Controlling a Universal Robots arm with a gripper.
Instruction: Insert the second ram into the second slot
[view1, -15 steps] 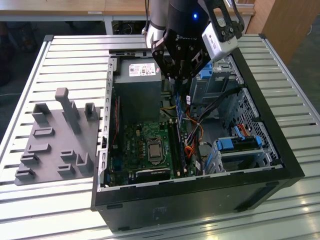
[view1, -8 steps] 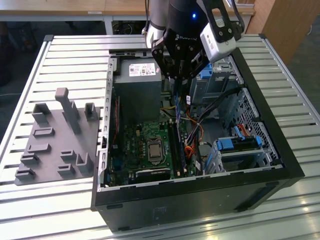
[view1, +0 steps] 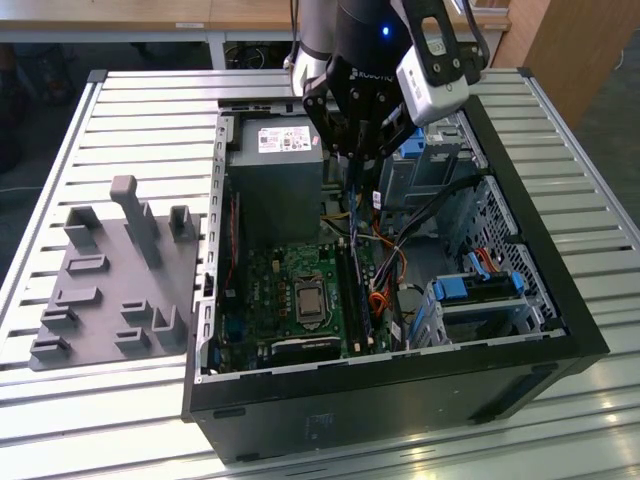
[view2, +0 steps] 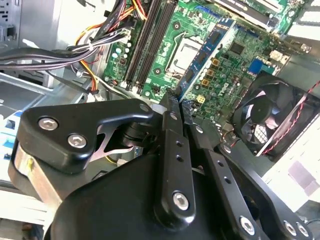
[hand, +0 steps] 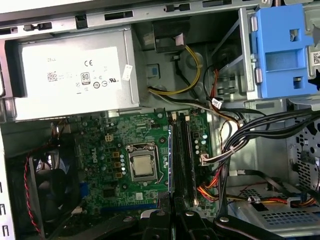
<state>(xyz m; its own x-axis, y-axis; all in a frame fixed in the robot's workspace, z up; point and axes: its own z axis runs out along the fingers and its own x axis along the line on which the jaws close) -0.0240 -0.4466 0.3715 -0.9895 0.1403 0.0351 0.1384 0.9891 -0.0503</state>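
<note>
One thin, flat, dark-blue circuit-board stick, the second ram (view2: 207, 55), is clamped at one end between the narrowed black metal fingers of the gripper (view2: 178, 107). It reaches out over the green motherboard (view2: 227, 82). In the first wrist view the stick appears edge-on, a blue line just beside the long black memory slots (hand: 185, 160). The exterior view adds the open black case (view1: 400, 390), with a grey moulded fixture (view1: 110, 290) towards the exterior view's left.
</note>
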